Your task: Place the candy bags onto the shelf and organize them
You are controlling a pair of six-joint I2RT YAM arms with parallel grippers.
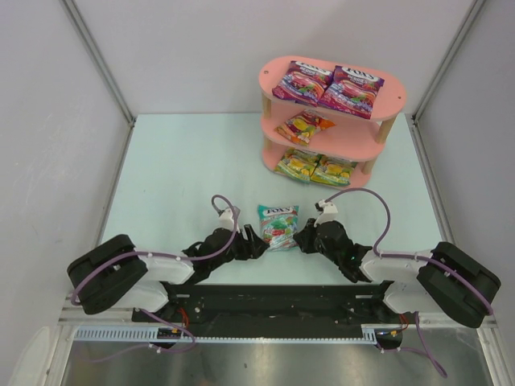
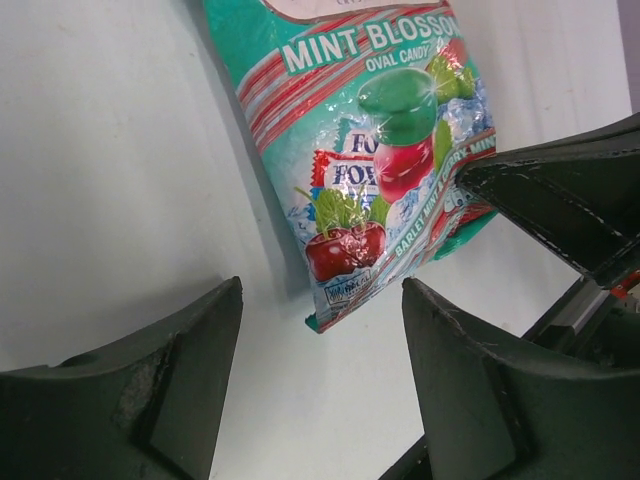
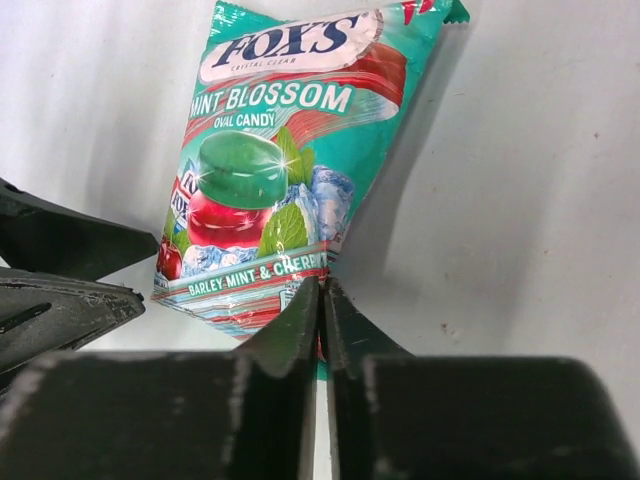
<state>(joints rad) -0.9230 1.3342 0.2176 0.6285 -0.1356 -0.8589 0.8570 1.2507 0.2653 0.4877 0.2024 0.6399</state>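
Overhead view looks down from behind; both wrist cameras closely share the teal bag (image 1: 278, 224).

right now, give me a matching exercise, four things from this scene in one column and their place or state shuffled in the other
Column one:
1 teal mint bag
2 purple bags
3 yellow-green bags
4 left gripper

Column two:
a bottom tier of the shelf
b open, holding nothing
c on the table, bottom edge pinched by the right gripper
d top tier of the shelf

Pairs: 1-c, 2-d, 3-a, 4-b
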